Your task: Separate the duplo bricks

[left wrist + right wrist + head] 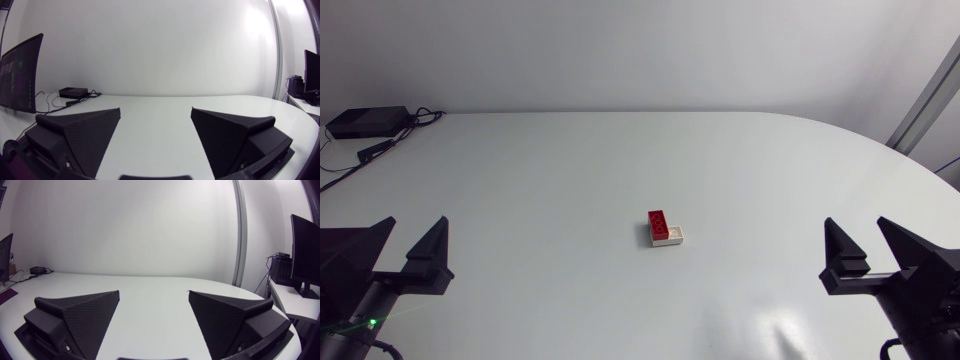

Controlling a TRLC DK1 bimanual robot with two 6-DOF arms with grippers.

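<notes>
Only the head view shows the joined duplo bricks (665, 229).

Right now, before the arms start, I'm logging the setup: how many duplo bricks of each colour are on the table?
red duplo brick: 1
white duplo brick: 1
Total: 2, the red one stacked on the white one.
</notes>
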